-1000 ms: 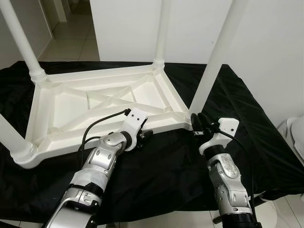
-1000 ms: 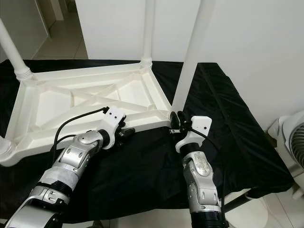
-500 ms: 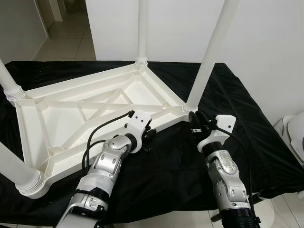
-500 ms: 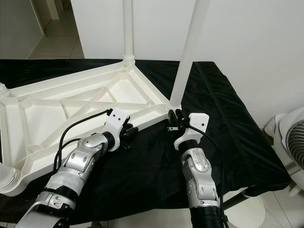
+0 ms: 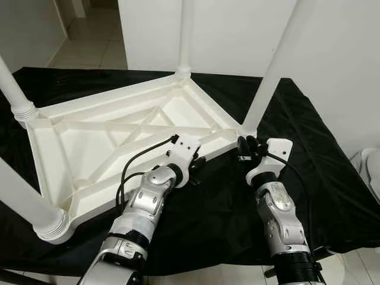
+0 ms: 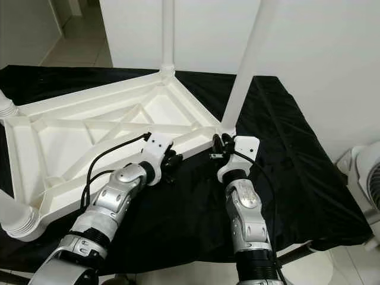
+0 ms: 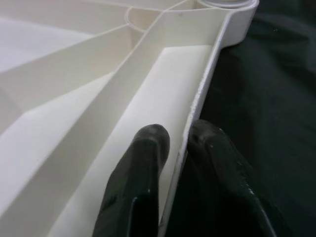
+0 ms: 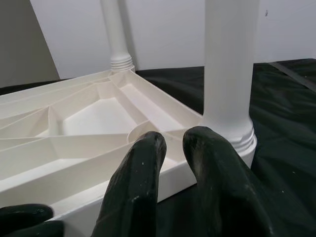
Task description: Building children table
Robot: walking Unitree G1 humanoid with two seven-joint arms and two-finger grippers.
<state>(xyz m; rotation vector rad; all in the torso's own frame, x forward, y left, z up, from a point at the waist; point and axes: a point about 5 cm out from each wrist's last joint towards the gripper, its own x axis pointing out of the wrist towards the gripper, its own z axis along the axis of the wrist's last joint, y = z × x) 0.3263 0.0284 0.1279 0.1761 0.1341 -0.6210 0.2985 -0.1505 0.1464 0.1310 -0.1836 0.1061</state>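
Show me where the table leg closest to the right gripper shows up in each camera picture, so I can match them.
Left eye view: the leg rises from the table's near right corner, upper right.
Right eye view: same leg, right of centre, above the right gripper.
Left wrist view: just its ringed base at the top edge.
Right wrist view: thick column behind the fingertips.
Shared landmark: the white table frame on the black cloth.

Black cloth (image 5: 332, 172) over the work surface, white wall (image 5: 237, 29), possibly a fan (image 6: 365, 178) at right.
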